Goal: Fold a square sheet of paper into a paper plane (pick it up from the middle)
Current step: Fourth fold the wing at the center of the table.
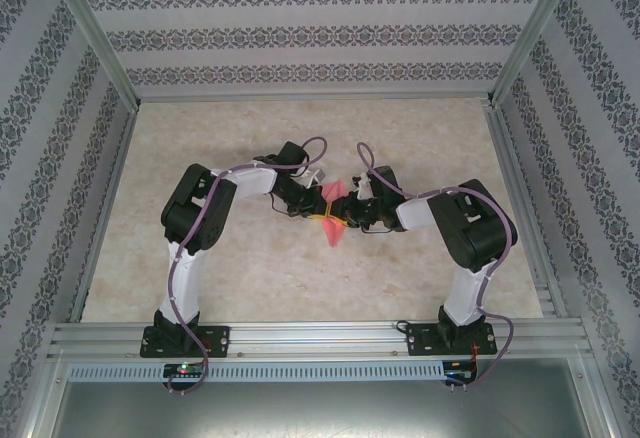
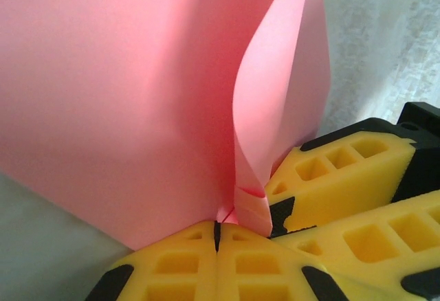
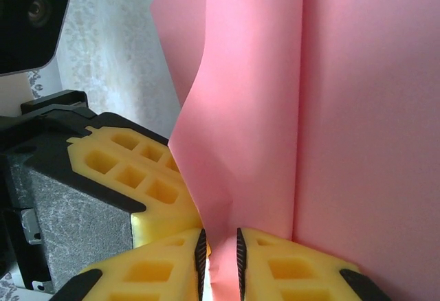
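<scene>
While the thin pink-red square sheet of paper (image 2: 124,95) is held between the two arms over the middle of the pale marbled bench (image 1: 250,288), its hold is judged to be lopsided. The yellow left fingers (image 2: 230,249) are pressed together on the sheet's near edge. A small crumpled tuck is seen just beside them, and a loose flap is curled away beyond. The yellow right fingers (image 3: 242,256), just beside the left ones, are slightly spread. The paper is stood in the narrow gap between their pads, and a pale sliver is visible beside one pad, so no firm pinch is shown on that side. A pointed dart shape is already to be seen. Sharp creases are carried by the sheet, and the folding is judged to be well under way.

Several failures could be caused from here. If the sheet is left to the left pinch alone, it could be swung or drooped by its own weight, and any later crease would be laid crooked. The tuck at the left pinch could be pressed into a false crease. Were both sets of fingers closed and drawn apart, the thin paper could be torn, and the crowded fingers could be knocked together.
</scene>
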Controlling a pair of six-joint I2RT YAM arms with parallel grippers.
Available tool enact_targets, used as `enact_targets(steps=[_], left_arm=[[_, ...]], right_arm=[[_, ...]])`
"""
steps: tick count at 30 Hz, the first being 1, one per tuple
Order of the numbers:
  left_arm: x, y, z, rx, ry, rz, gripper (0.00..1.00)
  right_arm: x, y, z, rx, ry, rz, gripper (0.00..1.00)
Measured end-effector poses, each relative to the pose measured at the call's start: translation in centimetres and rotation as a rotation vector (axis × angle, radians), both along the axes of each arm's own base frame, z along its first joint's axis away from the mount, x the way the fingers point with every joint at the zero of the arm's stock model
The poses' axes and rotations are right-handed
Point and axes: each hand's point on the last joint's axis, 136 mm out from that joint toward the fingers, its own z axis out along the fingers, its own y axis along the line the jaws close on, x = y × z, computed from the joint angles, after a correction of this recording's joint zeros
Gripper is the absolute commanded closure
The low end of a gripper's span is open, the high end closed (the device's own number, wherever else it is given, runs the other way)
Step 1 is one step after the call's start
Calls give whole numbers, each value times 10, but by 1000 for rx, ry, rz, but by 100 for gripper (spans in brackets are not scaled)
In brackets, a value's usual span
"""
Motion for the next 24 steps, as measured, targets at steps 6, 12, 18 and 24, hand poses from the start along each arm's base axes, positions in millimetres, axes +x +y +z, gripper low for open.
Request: enact_targets(steps=[6,12,18,24], left_arm=[[1,1,2,-7,12,15,96],[5,2,13,-6,-9,32,83],[13,4,36,-14,-57,59,72],[15,4,48,-23,-69,77,69]], right_arm=[[0,-1,0,10,-4,-7,76],[1,0,1,24,-10,0,77],[0,0,1,28,-17,2,77],[-1,0,1,32,-19,4,77]])
